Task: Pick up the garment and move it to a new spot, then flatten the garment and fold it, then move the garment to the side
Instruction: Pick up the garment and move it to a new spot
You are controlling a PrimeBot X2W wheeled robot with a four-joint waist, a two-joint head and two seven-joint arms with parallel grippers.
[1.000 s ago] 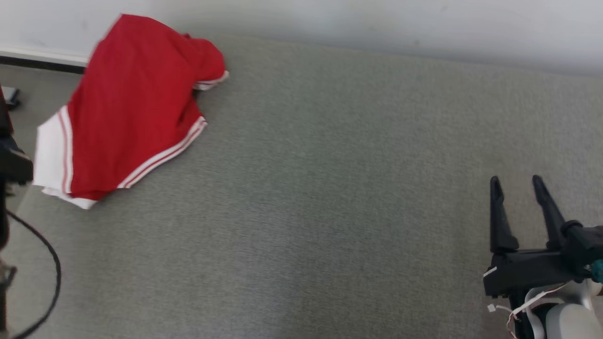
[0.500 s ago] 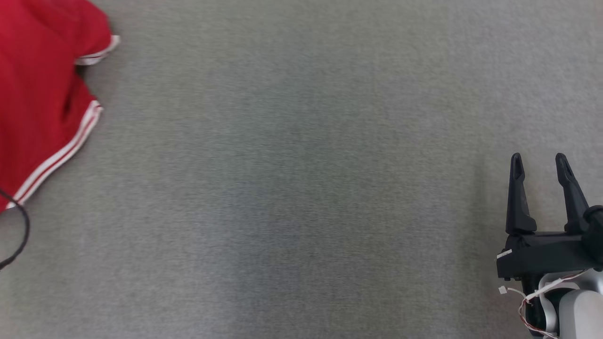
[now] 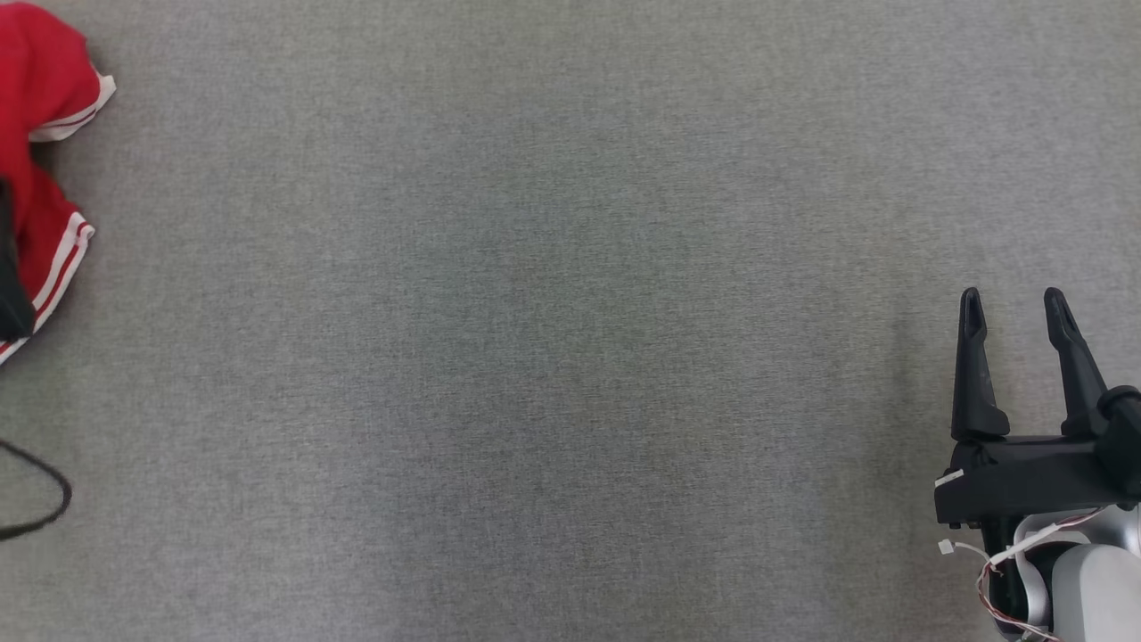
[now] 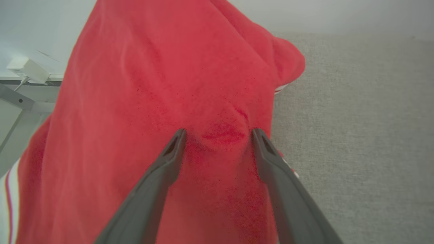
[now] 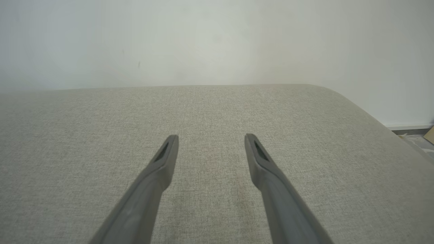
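Camera swung right, garment (image 4: 162, 84) bunched between spread left fingers (image 4: 169, 162)

My left gripper (image 4: 218, 132) points into the red garment (image 4: 152, 67). My two dark fingers (image 4: 162, 169) are spread wide, their tips against the cloth and a small creased bump of fabric between them. A rounded sleeve (image 4: 288, 64) juts out toward the right, and white trim (image 4: 6, 189) shows at the lower left edge. To the right lies a grey fabric surface (image 4: 356, 135). Behind is a pale wall (image 4: 339, 15), and at the upper left a small white box (image 4: 28, 69).
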